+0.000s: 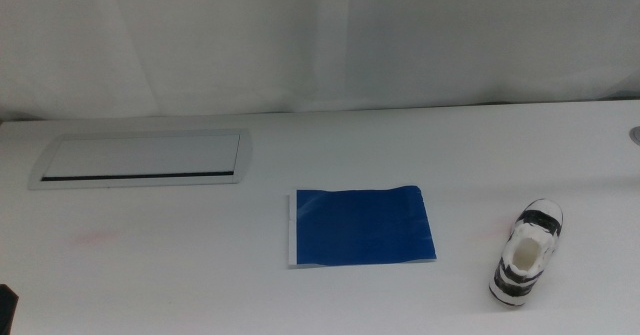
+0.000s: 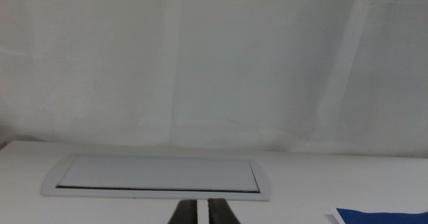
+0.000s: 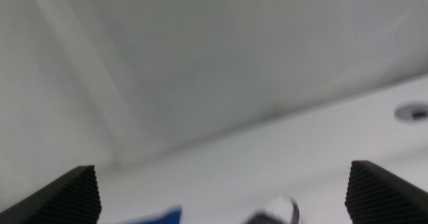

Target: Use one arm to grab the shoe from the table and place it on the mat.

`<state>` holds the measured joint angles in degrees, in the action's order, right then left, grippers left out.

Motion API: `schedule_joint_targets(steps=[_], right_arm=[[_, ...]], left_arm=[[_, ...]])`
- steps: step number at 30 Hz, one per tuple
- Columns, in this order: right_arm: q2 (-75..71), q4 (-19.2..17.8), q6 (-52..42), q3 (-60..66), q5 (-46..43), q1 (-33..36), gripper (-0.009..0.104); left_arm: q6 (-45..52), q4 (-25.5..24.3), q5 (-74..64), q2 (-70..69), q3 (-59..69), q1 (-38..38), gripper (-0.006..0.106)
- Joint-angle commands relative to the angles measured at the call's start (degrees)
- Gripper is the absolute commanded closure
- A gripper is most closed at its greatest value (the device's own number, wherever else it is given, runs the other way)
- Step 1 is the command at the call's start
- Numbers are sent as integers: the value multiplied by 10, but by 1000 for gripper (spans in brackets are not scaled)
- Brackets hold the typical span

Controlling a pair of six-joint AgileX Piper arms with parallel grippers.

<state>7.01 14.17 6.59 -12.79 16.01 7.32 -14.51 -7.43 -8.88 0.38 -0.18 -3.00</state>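
The shoe (image 1: 527, 252), a small white sneaker with black stripes, lies on the white table (image 1: 200, 275) at the front right, toe pointing away. The deep-blue mat (image 1: 362, 227) lies flat in the middle, to the left of the shoe, with a white strip on its left edge. My right gripper (image 3: 221, 177) is open with its jaws far apart. Nothing is between them, and only the blurred top of the shoe (image 3: 273, 214) and an edge of the mat show low in that view. My left gripper (image 2: 200, 212) is shut and empty, waiting at the front left, where a dark bit of it (image 1: 7, 310) shows.
A grey-framed white panel (image 1: 143, 158) is set into the table at the back left and also shows low in the left wrist view, panel (image 2: 157, 175). A pinkish smudge (image 1: 95, 238) marks the front left. A round grommet (image 1: 634, 132) sits at the right edge. A white curtain hangs behind.
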Motion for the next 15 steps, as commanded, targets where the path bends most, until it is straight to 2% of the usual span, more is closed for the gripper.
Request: schedule_joint_targets(steps=[1, 7, 12, 15], right_arm=[[56, -17, 0, -64, 84, 0, -8], [209, -20, 7, -225, 226, 0, -8], [293, 8, 9, -277, 230, 0, -8], [356, 24, 16, -324, 273, 0, -8]], left_arm=[[-1, 4, 8, -23, 23, 1, 103], [-1, 4, 8, -23, 23, 1, 103], [-1, 4, 8, -23, 23, 1, 103], [-1, 4, 8, -23, 23, 1, 103]])
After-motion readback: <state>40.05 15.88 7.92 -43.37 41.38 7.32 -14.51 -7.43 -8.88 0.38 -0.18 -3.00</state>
